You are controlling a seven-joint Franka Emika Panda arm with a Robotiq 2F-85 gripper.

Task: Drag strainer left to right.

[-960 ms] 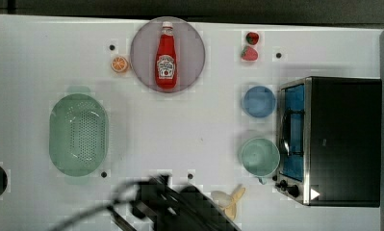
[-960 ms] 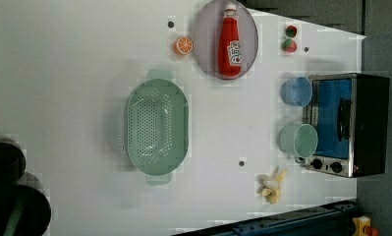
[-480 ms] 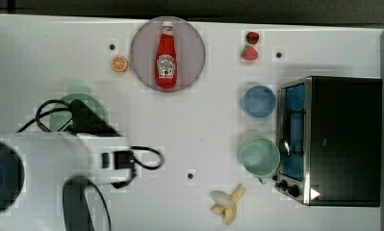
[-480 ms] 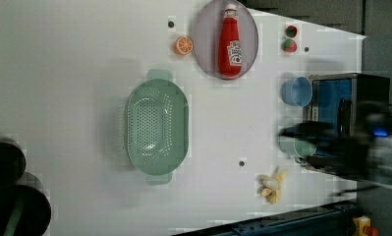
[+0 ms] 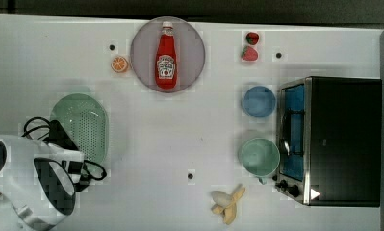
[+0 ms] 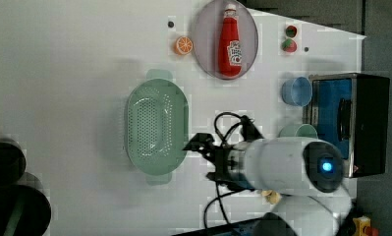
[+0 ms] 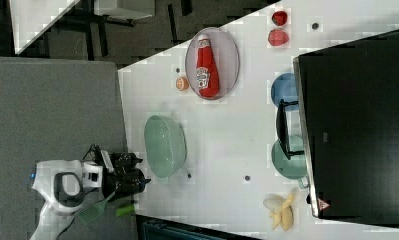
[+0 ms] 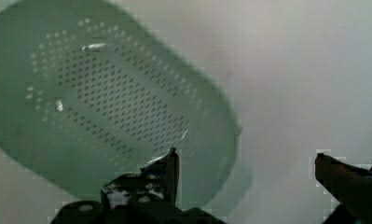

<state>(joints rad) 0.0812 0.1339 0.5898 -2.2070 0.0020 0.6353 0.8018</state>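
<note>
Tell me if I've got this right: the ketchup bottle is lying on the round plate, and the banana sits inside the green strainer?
Not quite. The ketchup bottle does lie on the round plate, but the strainer holds nothing. In the top view the banana lies on the table near the toaster oven.

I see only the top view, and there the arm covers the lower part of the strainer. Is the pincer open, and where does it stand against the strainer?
Observer: In the wrist view the pincer is open, its fingers wide apart. One finger is over the strainer near its rim, the other over bare table. I cannot tell if it touches.
Operator: How does the covered part of the strainer look?
Observer: The left view shows the whole strainer, with a small tab handle at each end. The pincer is beside its long side, on the left view's right, nearer the lower end.
</note>
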